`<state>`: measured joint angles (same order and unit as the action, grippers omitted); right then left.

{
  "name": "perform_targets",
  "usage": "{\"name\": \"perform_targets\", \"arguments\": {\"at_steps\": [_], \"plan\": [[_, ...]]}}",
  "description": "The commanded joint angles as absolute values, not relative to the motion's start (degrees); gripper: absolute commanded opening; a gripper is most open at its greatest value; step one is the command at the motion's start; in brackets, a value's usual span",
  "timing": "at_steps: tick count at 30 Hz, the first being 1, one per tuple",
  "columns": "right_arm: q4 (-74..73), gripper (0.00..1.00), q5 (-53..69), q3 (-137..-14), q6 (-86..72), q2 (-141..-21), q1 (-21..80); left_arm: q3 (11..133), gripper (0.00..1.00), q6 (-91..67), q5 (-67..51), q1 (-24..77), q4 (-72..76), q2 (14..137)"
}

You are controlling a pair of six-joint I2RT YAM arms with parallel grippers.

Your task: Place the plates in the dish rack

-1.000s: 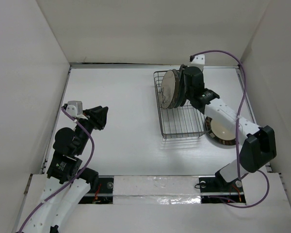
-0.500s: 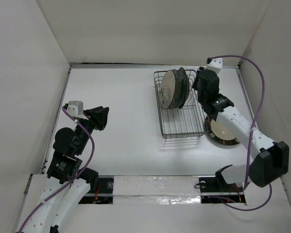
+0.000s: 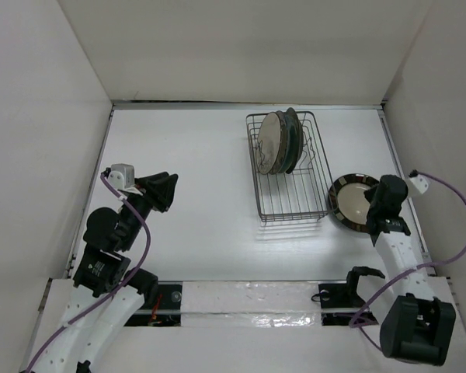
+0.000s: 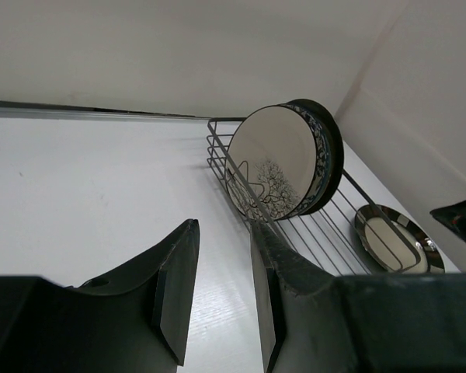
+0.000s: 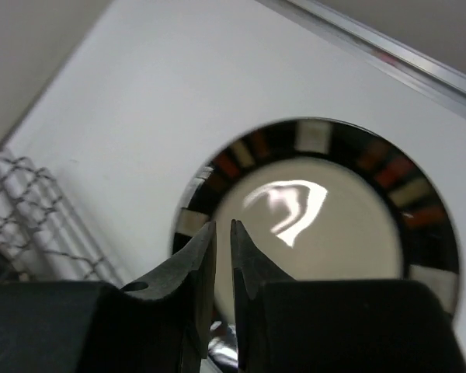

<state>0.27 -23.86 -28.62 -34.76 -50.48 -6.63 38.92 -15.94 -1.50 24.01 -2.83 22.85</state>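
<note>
Jaws on the right gripper (image 5: 223, 229) are almost pressed together. Only a thin slit shows between them, and nothing is in it. This gripper (image 3: 380, 211) hangs over the right edge of a round beige plate with a dark shiny rim (image 3: 348, 198). The right wrist view looks down on that plate (image 5: 326, 225), and its rim shows cream and reddish blocks. The gripper does not touch the plate. I cannot tell if a second plate lies under it.

The beige plate lies flat on the white table (image 3: 194, 179). It sits just beside the near right corner of the grey wire dish rack (image 3: 291, 194).

Plates stand on their edges at the far end of the rack (image 4: 326, 225). In front is the cream plate with a dark tree picture (image 4: 268, 167). Right behind it is a plate with a black-and-white patterned rim (image 4: 322, 151). A dark-looking plate (image 4: 335, 148) stands at the back. They lean close together. The near half of the rack shows only wires.

Over on the left side of the table, well apart from the rack, is the left gripper (image 3: 165, 189). Its jaws are spread with a clear gap (image 4: 221, 225), and they hold nothing. It points toward the rack from above the table.
</note>
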Motion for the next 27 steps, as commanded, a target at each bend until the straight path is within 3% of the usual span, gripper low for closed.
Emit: {"name": "perform_targets", "arguments": {"at_steps": [1, 6, 12, 27], "plan": [[2.98, 0.27, -12.60, -23.57, -40.52, -49.65, -15.01, 38.85, 0.30, -15.91, -1.50, 26.01, -0.35, 21.54], [6.93, 0.32, -0.56, -23.73, -37.98, -57.81, -23.37, 39.02, 0.30, -15.73, -1.06, 27.77, -0.35, 19.60], [12.20, 0.30, 11.94, -30.40, -35.85, -76.16, -23.21, 39.02, 0.30, -15.73, -1.49, 28.92, -0.26, 18.72], [17.67, 0.31, 13.55, -51.14, -43.33, -104.22, -18.82, 39.11, 0.30, -15.47, -0.62, 28.92, -0.35, 20.04]]}}
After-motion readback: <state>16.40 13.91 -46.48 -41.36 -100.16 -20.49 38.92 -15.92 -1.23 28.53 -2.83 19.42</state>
